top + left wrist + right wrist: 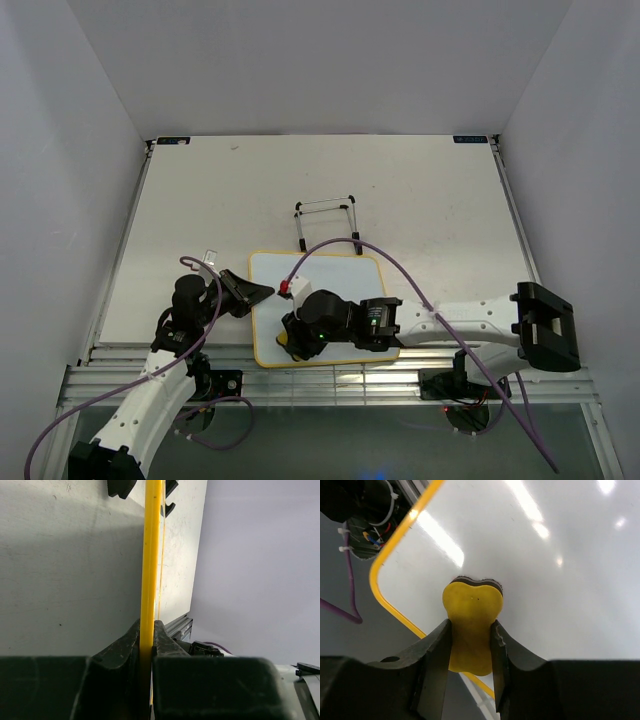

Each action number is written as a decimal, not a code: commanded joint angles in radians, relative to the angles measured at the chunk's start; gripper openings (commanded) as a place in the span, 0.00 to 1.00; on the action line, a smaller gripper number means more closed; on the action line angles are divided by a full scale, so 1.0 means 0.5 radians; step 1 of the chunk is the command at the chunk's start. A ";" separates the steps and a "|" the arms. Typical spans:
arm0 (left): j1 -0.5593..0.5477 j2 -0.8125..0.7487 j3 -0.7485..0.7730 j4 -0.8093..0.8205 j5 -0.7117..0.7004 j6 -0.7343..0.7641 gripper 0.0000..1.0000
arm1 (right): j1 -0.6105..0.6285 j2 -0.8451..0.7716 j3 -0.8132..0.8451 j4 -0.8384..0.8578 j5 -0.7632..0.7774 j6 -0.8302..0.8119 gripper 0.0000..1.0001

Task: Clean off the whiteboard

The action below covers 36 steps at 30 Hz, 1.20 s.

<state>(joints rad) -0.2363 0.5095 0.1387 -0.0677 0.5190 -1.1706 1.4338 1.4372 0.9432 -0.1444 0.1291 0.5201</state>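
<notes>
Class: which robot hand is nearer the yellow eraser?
Right. The right hand grips the eraser on the whiteboard; the left hand clamps the board's left edge, apart from the eraser.

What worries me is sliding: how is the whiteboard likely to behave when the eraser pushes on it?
The whiteboard is probably stiff: its thin edge runs straight from the left gripper's pinch. Its glossy face, showing bright glare, likely lets the eraser glide. It looks thin and light, so unpinched it might skid.
</notes>
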 commanded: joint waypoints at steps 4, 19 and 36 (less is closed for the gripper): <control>-0.009 -0.006 0.039 -0.021 0.017 -0.092 0.00 | -0.082 -0.223 -0.446 -0.122 0.101 0.159 0.20; -0.012 0.000 0.026 -0.018 0.020 -0.076 0.00 | -0.416 -1.135 -1.211 -0.316 0.131 0.417 0.20; -0.015 -0.022 0.017 -0.024 0.020 -0.095 0.00 | -0.168 -0.187 -0.169 0.053 -0.068 0.077 0.20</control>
<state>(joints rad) -0.2382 0.5060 0.1387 -0.0639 0.5156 -1.1755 1.3079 1.2709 0.7532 -0.1799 0.1223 0.6071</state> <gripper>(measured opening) 0.190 0.393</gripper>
